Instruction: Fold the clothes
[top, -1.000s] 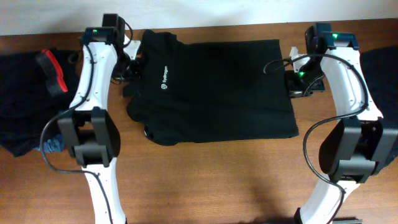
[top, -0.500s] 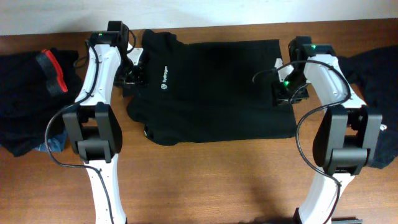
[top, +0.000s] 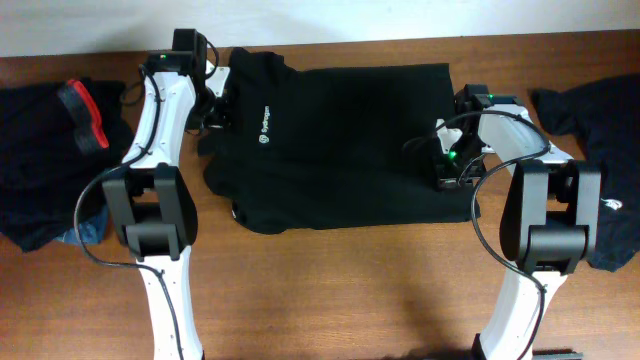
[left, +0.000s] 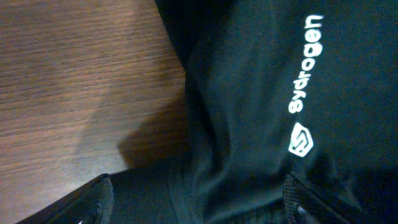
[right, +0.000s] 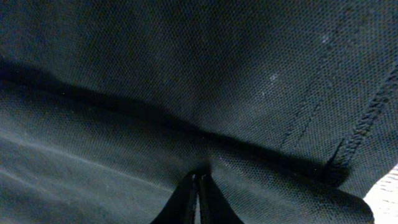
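Fingertips of right end effector (right: 199, 186) pressed together, empty, over black T-shirt (top: 350, 140) near its 3 o'clock hem. Left end effector (left: 199, 208) spread wide, holding nothing, over shirt's 9 o'clock edge by white logo (left: 303, 118). Shirt flat mid-bench (top: 330, 290). Crumpled garment (top: 40, 170) at 9 o'clock, another garment (top: 600, 130) at 3.

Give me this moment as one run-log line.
left gripper: open, over shirt near logo | right gripper: shut, empty, over shirt near edge | shirt: spread on table

Brown wooden table (top: 330, 290), white wall (top: 300, 20) behind.
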